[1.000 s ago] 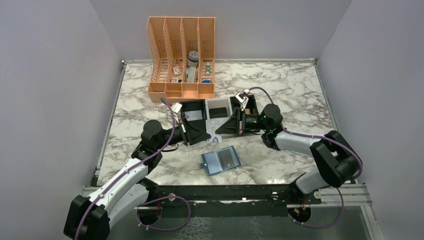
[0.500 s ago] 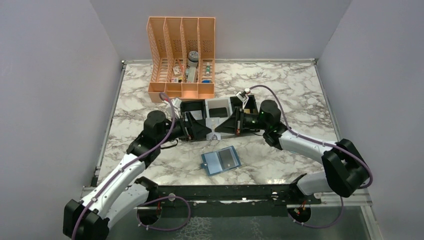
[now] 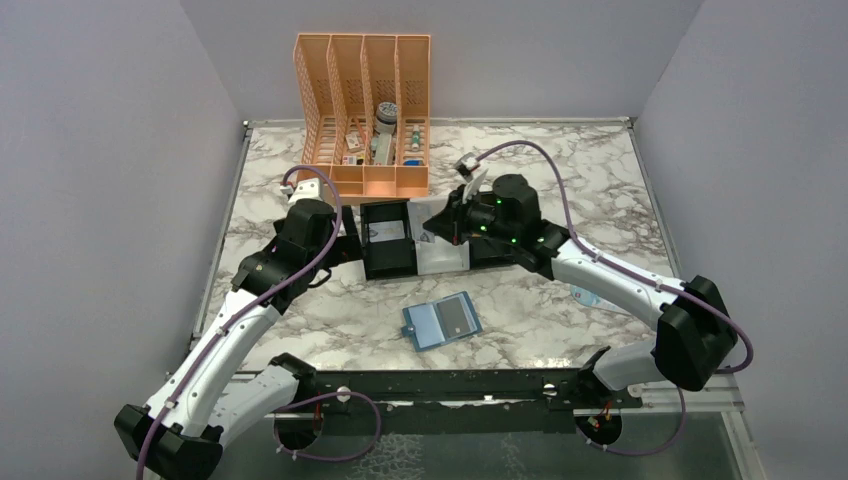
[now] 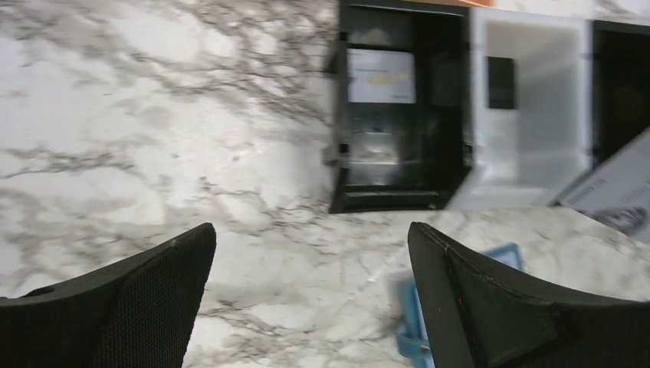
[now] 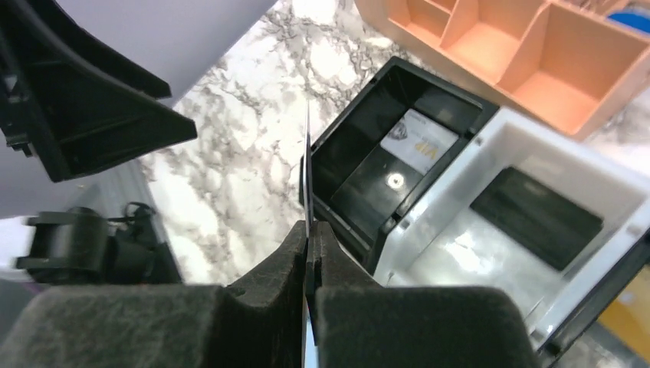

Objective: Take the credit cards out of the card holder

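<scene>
The left gripper (image 4: 310,228) is hanging over the marble table (image 3: 560,180) with its fingers spread wide and nothing between them, just left of the black-and-white tray (image 3: 390,267). A white card (image 4: 381,75) is lying in the tray's left black compartment, a black card (image 4: 501,82) in the white middle one. The light-blue card holder (image 3: 441,321) is lying open nearer the arm bases, apart from the tray. The right gripper (image 5: 308,230) is pinching a thin card (image 5: 307,169) edge-on above the tray.
</scene>
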